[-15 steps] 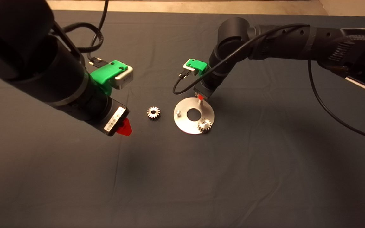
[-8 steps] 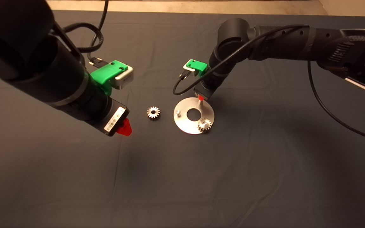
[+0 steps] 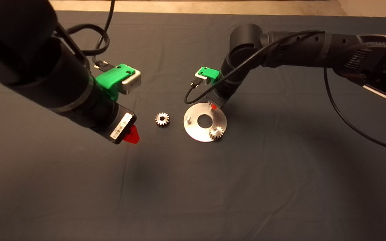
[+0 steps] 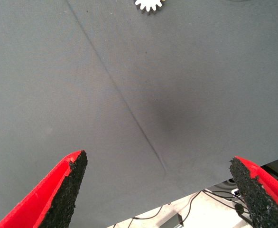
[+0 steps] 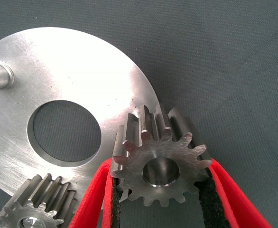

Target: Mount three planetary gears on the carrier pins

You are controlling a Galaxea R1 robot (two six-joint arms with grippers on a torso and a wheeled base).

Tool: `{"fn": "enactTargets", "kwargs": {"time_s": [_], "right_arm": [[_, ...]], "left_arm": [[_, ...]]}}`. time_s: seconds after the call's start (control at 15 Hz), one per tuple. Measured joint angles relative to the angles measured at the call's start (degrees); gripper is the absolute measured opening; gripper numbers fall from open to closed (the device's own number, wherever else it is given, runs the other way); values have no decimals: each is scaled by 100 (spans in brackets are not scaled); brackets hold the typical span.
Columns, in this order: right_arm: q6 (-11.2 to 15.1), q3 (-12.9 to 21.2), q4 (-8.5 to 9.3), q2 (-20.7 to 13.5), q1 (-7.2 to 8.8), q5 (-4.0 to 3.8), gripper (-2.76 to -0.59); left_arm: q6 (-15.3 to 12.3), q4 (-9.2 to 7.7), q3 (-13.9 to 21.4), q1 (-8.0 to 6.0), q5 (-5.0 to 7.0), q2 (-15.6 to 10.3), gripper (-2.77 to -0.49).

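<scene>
On my head view, the right green gripper with red fingers (image 3: 214,106) stands over the far rim of the flat round shiny metal disc with a central hole (image 3: 196,132), which lies on the dark mat (image 3: 193,187). My right wrist view shows its jaws closed on a small silvery-grey spur gear with pointed teeth (image 5: 160,161). The black pads (image 5: 206,197) press the gear's opposite flanks, the bore faces the camera, and metal shows inside the bore. The gear sits at the disc's edge, beside the central hole. I cannot tell whether it is fully seated.

A second identical gear (image 3: 216,132) sits on the pin at the near right part of the disc; it also shows in the right wrist view (image 5: 37,204), just beside the held gear. One short silvery upright stud (image 3: 188,118) stands bare on the left part of the disc.

The third gear (image 3: 162,119) lies flat on the mat, just left of the disc and apart from it, between the disc and the left green gripper with red fingers (image 3: 132,135). That gripper hovers above the mat, left of this gear. My left wrist view shows its fingers (image 4: 58,190) spread wide with nothing between them, the gear (image 4: 149,4) lying on the mat well beyond the fingertips.
</scene>
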Motion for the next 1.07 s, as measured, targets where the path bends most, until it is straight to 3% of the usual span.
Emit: {"fn": "enactTargets", "kwargs": {"time_s": [1.07], "right_arm": [[85, 44, -44, 2, -52, -22, -244]], "left_arm": [[0, 0, 9, 0, 0, -17, -109]]}}
